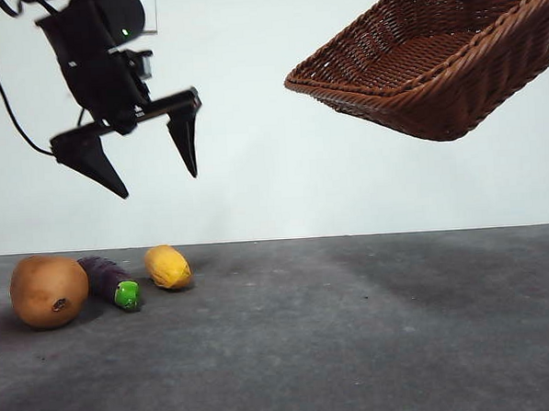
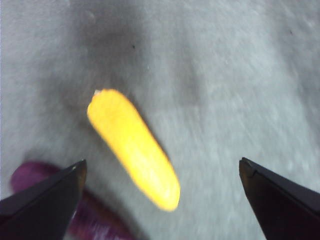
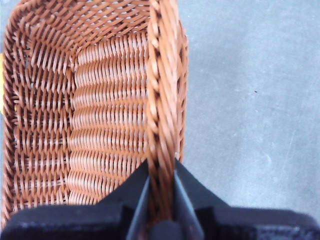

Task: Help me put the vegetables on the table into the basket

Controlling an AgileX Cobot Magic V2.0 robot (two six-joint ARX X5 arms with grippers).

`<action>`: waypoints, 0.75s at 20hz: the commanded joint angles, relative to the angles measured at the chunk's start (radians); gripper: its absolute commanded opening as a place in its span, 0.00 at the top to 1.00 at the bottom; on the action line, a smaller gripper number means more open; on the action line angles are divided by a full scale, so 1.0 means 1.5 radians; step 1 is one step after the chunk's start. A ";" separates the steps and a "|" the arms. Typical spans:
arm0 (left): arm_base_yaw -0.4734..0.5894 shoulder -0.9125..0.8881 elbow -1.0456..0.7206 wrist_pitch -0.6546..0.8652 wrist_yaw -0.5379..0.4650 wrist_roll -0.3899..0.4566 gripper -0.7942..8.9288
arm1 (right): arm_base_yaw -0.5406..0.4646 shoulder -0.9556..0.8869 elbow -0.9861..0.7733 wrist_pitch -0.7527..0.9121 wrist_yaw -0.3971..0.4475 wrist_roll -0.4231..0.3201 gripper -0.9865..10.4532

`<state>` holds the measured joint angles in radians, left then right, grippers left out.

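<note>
The tan-brown potato [image 1: 49, 290], the purple eggplant [image 1: 110, 280] with its green cap and the yellow corn piece [image 1: 168, 266] lie on the grey table [image 1: 355, 330] at the left. My left gripper [image 1: 157, 169] hangs open and empty well above them. Its wrist view shows the corn piece [image 2: 132, 147] between the wide-open jaws and part of the eggplant [image 2: 95, 222] beside one jaw. My right gripper [image 3: 161, 192] is shut on the braided rim of the woven basket [image 3: 100, 115]. The basket [image 1: 433, 64] is held tilted in the air at the upper right and is empty.
A plain white wall stands behind the table. The table runs on under the raised basket to the right.
</note>
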<state>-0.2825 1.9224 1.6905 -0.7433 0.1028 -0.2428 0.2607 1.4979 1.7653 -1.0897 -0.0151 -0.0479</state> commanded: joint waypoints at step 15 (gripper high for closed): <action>-0.003 0.172 0.035 0.000 -0.030 -0.123 0.24 | 0.001 -0.002 -0.001 0.017 -0.043 -0.037 0.92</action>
<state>-0.2844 2.1571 1.7466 -0.7399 0.0620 -0.4129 0.2607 1.4979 1.7653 -1.0821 -0.0750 -0.1028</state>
